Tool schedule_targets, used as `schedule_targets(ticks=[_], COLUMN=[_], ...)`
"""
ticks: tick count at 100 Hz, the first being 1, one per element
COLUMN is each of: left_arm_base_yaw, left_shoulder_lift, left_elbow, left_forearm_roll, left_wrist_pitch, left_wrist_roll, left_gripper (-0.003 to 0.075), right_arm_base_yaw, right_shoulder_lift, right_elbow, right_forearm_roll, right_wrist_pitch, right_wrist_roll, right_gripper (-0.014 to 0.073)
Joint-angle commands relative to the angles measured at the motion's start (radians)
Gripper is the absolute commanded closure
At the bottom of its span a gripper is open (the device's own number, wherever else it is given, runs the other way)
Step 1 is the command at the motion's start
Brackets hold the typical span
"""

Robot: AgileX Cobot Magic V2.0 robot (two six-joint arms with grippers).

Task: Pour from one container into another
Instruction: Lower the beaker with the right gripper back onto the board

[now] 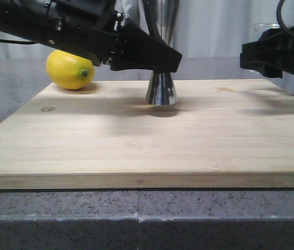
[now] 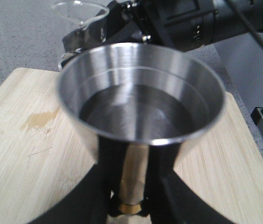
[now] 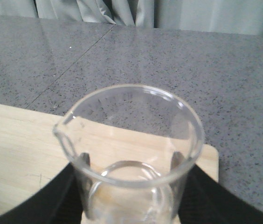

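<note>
Left gripper (image 2: 130, 205) clamps the jigger (image 2: 141, 100) steady so you can pour; right gripper (image 3: 131, 205) grips the beaker (image 3: 129, 140).

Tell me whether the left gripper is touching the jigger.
Touching. In the left wrist view, the left gripper closes its black fingers against both sides of the jigger at its narrow gold-banded waist.

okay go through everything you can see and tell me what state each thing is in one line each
Jigger: upright on the board, gripped at its waist, liquid inside.
Beaker: upright, held, looks empty.
Left gripper: shut on the jigger.
Right gripper: shut on the beaker.
Lemon: lying at the board's far left corner.
Board: flat, faintly stained.
</note>
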Motion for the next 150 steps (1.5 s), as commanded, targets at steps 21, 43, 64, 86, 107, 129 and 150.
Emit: schedule_targets(ticks=[21,43,64,86,107,129,150], left_arm_base_yaw=[-0.011,-0.011,-0.011,-0.011,-0.011,-0.011,-0.011], left_shoulder_lift=[-0.051,-0.051,-0.051,-0.051,-0.051,-0.051,-0.051], left_elbow=[-0.028,-0.028,-0.028,-0.028,-0.028,-0.028,-0.028], left_forearm_roll=[-0.075,-0.075,-0.075,-0.075,-0.075,-0.075,-0.075], left_wrist_pitch=[0.057,0.057,0.057,0.057,0.057,0.057,0.057], left_wrist_roll=[-0.005,-0.005,-0.005,-0.005,-0.005,-0.005,-0.005], left_gripper=[0.0617,0.0617,0.0617,0.0617,0.0617,0.0617,0.0617], right_arm_base_yaw=[-0.008,-0.008,-0.008,-0.008,-0.008,-0.008,-0.008], right_shoulder_lift=[0.064,0.123,0.132,0.132,0.132,0.150,0.197], right_elbow=[-0.022,-0.022,-0.024,-0.033,-0.070,-0.107,-0.137], right_forearm_roll=[0.003,0.003,0.003,0.003,0.003,0.003,-0.005], right_wrist_pitch=[-0.194,-0.220,-0.236,-0.243,-0.225,-0.204,-0.197], right_wrist_roll=[0.000,0.000,0.012,0.012,0.012,0.012,0.012], right_gripper=[0.0347,0.0347,0.0347,0.0347,0.0347,0.0347,0.0347])
